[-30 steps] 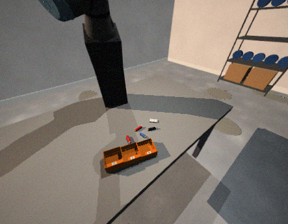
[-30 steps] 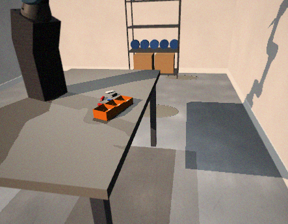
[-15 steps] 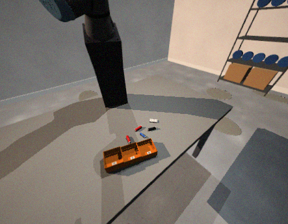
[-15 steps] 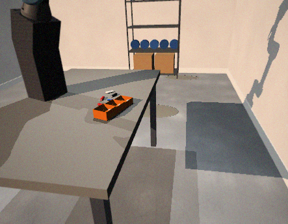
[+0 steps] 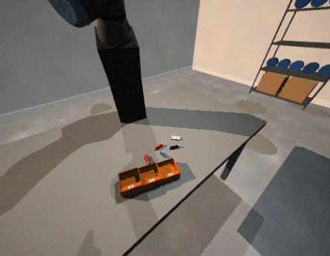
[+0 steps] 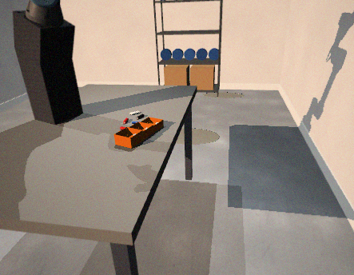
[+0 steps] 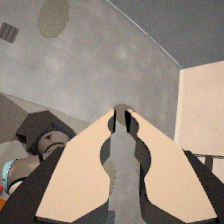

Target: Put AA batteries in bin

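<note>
An orange bin (image 5: 148, 177) with three compartments stands upright on the table, and it also shows in the exterior view (image 6: 138, 131). Its labels are too small to read. Behind it lie two red cylinders (image 5: 158, 146) (image 5: 147, 158), a blue one (image 5: 164, 154), a black one (image 5: 174, 146) and a white block (image 5: 176, 138). My gripper (image 7: 120, 111) shows only in the wrist view. Its two tan fingers are shut with nothing between them, and they point at the floor and wall, away from the table things.
The arm's black pedestal (image 5: 122, 82) stands on the table behind the objects; it also shows in the exterior view (image 6: 49, 68). The table's edge (image 5: 202, 175) runs close to the bin's right. A shelf rack (image 5: 296, 56) stands by the far wall.
</note>
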`<state>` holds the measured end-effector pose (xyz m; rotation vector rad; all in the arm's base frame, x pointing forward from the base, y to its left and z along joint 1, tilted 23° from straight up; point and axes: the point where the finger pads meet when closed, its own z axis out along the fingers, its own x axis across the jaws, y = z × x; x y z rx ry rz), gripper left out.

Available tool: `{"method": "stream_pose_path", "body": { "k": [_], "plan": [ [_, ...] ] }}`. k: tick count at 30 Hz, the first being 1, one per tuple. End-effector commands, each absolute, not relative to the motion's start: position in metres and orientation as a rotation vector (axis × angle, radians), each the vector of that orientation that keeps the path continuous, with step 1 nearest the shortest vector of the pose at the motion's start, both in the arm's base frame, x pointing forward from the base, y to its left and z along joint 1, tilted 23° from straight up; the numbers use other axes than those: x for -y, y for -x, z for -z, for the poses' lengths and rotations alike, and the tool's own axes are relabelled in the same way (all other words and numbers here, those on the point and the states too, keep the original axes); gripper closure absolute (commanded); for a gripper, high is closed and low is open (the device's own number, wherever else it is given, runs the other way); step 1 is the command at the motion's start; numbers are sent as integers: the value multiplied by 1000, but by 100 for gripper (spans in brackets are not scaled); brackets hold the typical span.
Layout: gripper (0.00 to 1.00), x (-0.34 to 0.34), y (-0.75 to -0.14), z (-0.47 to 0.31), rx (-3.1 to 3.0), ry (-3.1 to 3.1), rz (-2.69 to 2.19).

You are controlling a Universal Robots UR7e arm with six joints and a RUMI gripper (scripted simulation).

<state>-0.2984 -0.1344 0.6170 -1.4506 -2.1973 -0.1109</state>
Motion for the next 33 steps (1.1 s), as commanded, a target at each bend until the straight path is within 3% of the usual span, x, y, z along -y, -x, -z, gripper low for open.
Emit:
{"method": "stream_pose_path", "body": {
  "k": [1, 33],
  "plan": [
    [96, 142, 282, -579, 2148, 1396, 25],
    [96, 180, 191, -354, 2148, 1396, 24]
  ]
}}
